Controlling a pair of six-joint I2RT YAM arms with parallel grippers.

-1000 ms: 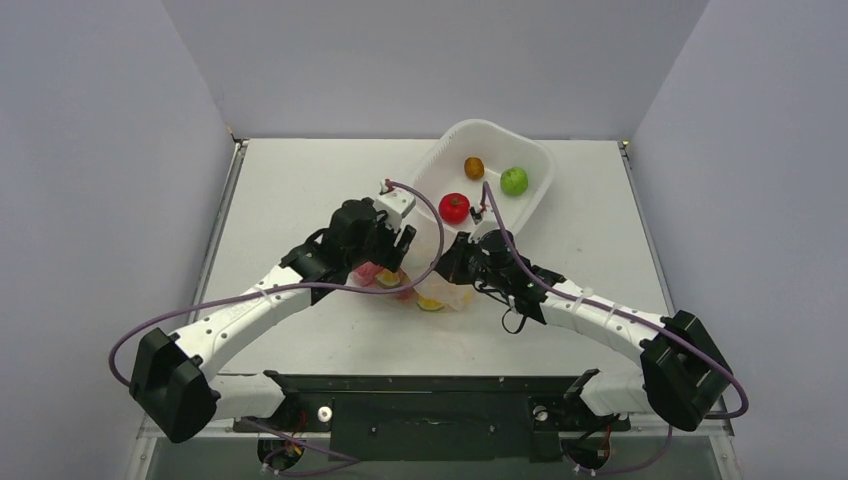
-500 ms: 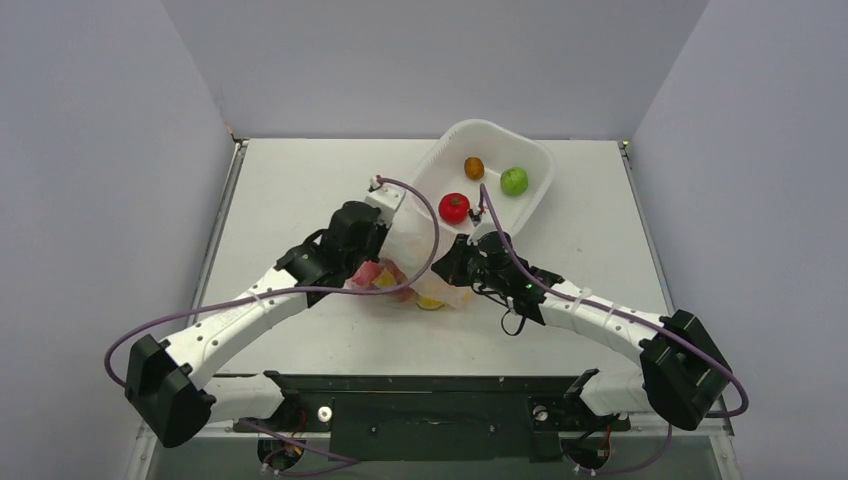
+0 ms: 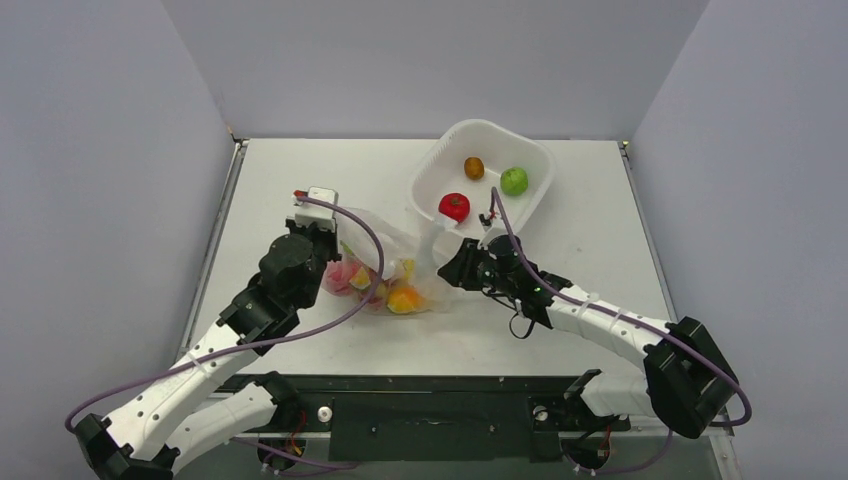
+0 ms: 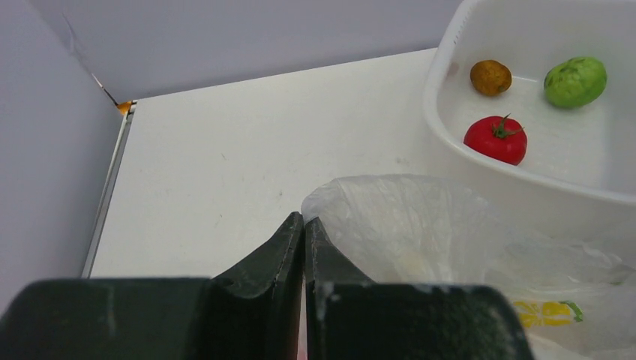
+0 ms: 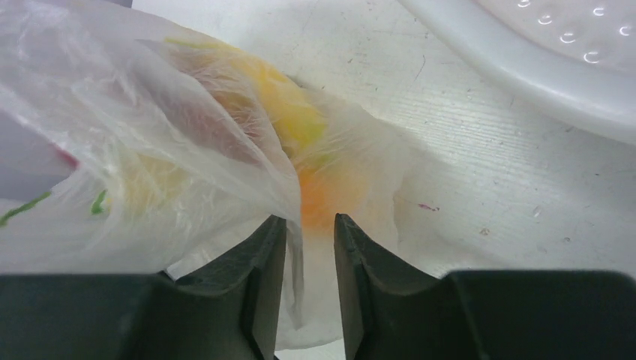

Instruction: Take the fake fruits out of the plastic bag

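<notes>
The plastic bag (image 3: 392, 252) lies on the table between my two grippers, stretched leftward. Through its film show an orange-yellow fruit (image 3: 405, 298) and a reddish fruit (image 3: 343, 276). My left gripper (image 3: 338, 240) is shut on the plastic bag's rim (image 4: 339, 196), with the tips (image 4: 304, 220) pinching the film. At the bag's right end my right gripper (image 3: 447, 270) stands open. A loose fold of bag (image 5: 150, 150) hangs between its fingertips (image 5: 310, 221), and the orange fruit (image 5: 326, 191) glows just ahead. A red round fruit (image 3: 454, 207) sits in the tub.
The white rigid tub (image 3: 430, 165) stands at the back right, close behind the bag. It holds a green apple (image 3: 514, 181) and a small brown fruit (image 3: 474, 167). Grey walls close in the table on three sides.
My left gripper shut on the bag and drew back to the left, dragging bag and fruits with it. The right gripper's jaws opened and let go of the film.
</notes>
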